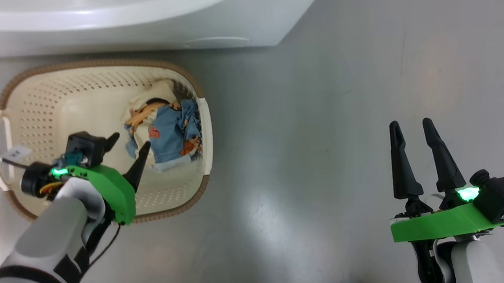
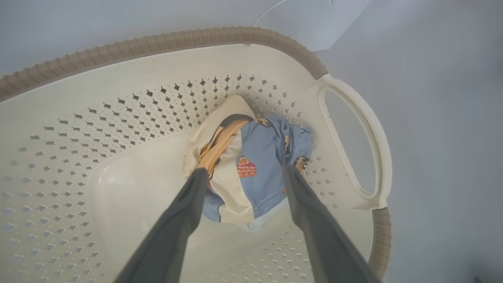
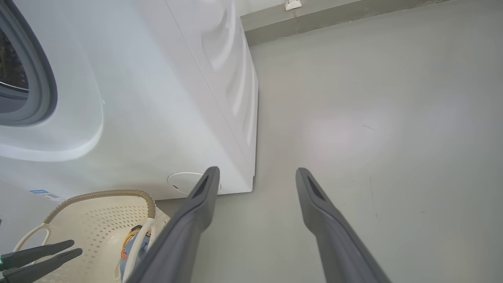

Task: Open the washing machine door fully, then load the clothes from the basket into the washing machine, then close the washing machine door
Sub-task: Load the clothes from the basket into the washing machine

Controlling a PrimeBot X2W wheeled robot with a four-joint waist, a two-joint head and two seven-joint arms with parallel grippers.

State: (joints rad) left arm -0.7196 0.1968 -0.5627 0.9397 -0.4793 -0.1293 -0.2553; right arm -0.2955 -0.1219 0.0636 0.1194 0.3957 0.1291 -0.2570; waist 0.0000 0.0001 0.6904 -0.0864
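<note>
The cream basket (image 1: 106,62) stands on the floor in front of the white washing machine (image 1: 154,15). The clothes (image 1: 170,131), light blue and cream with orange prints, lie bunched against its right end. My left gripper (image 1: 130,144) is open above the basket, just left of the clothes. In the left wrist view the left gripper (image 2: 244,171) straddles the clothes (image 2: 259,157) with a finger on either side, apart from them. My right gripper (image 1: 411,124) is open and empty above bare floor at the right. The washing machine door is out of view.
The right wrist view shows the washing machine (image 3: 157,98) front with its grey seal (image 3: 39,78) and dark drum opening at the left. Below are the basket (image 3: 98,194) and a blue label (image 3: 41,192). Grey floor (image 3: 373,137) stretches right to a wall skirting.
</note>
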